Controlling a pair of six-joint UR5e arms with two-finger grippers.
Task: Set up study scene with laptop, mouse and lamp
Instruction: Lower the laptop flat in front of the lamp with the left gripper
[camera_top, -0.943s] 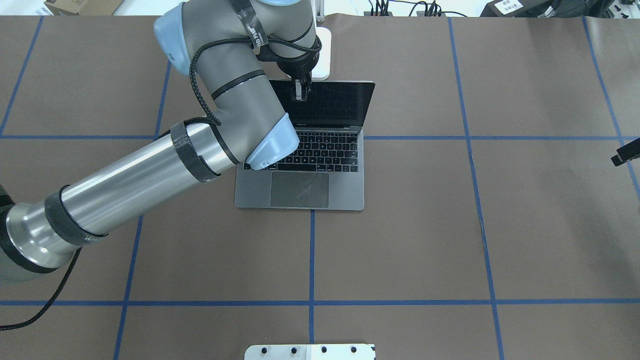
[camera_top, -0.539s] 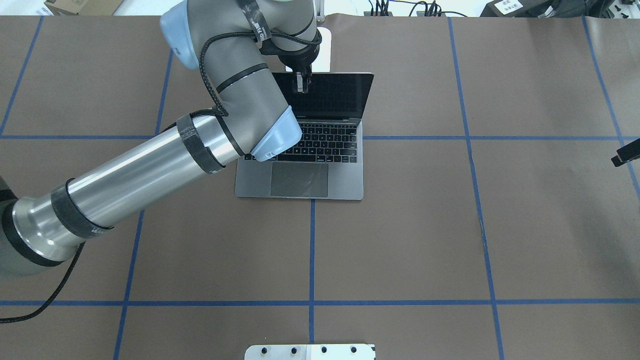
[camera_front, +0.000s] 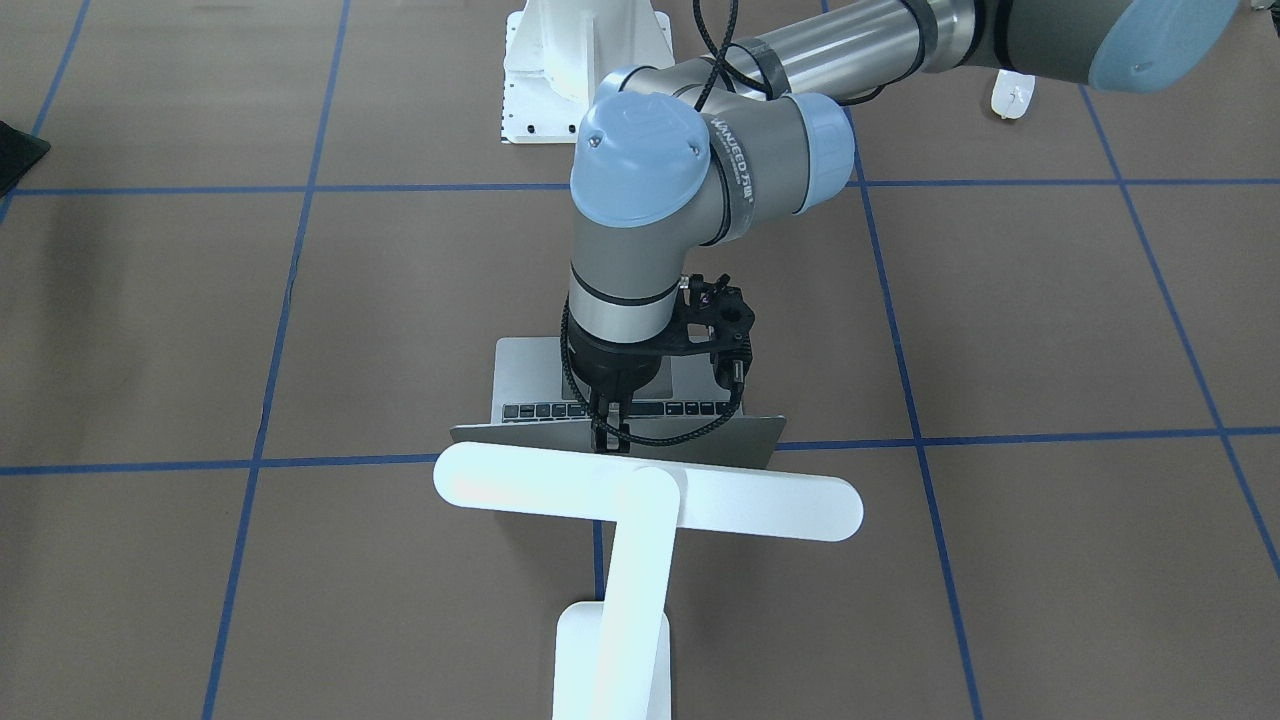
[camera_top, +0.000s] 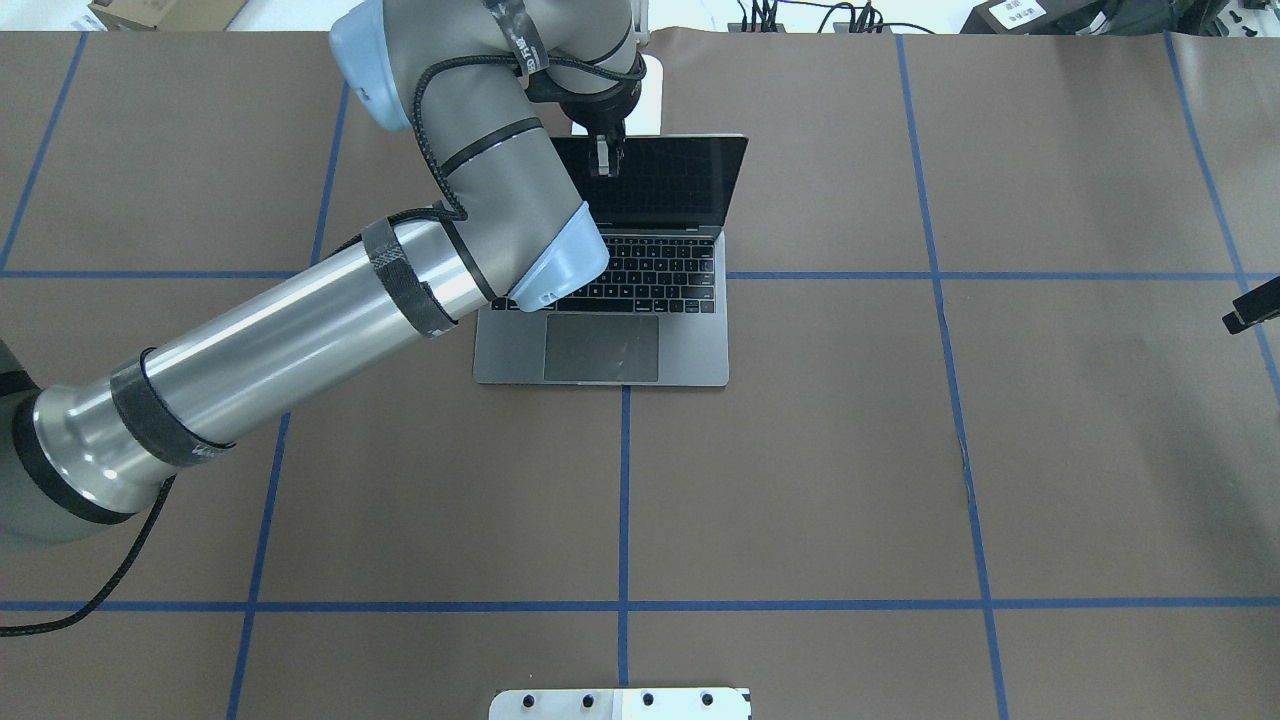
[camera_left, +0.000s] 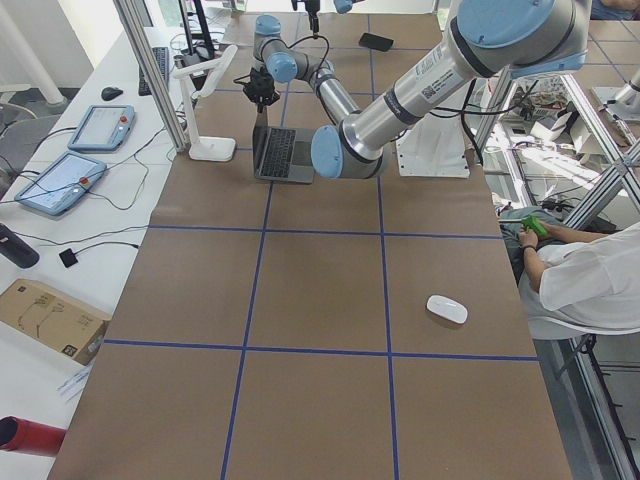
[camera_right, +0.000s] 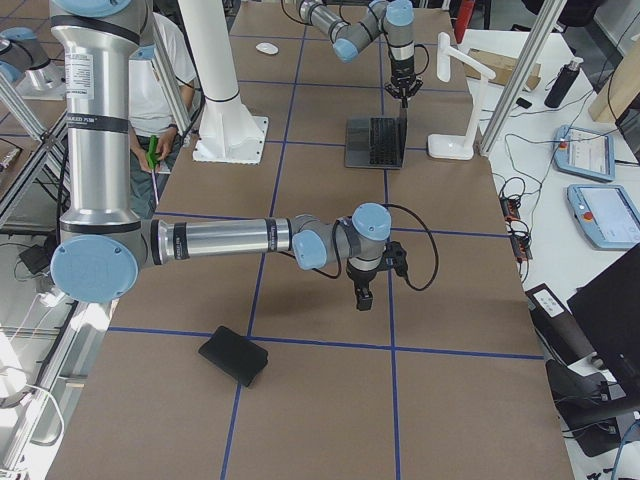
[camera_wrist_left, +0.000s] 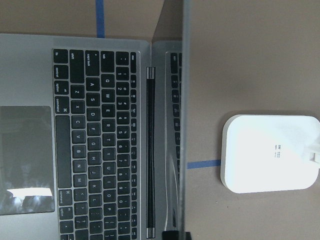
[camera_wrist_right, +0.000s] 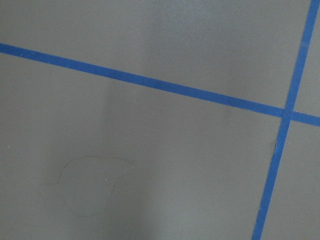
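Note:
The grey laptop (camera_top: 640, 345) stands open in the middle of the table, its dark screen upright. My left gripper (camera_top: 604, 163) is shut on the top edge of the lid, at about its middle, and also shows in the front view (camera_front: 608, 438). The white lamp (camera_front: 650, 492) stands just behind the laptop, and its base (camera_wrist_left: 270, 152) is close to the lid. The white mouse (camera_left: 447, 309) lies far off on my left side, near the table's front. My right gripper (camera_right: 362, 297) hangs over bare table far to the right; I cannot tell if it is open.
A black square mat (camera_right: 233, 355) lies at the table's right end near the robot side. The white robot pedestal (camera_front: 580, 60) is bolted at the robot's edge. Blue tape lines (camera_top: 623, 500) grid the brown table. Operator gear lies beyond the far edge.
My left gripper has moved away from the robot with the lid in its grip. The whole laptop has slid toward the lamp. The right arm has not moved.

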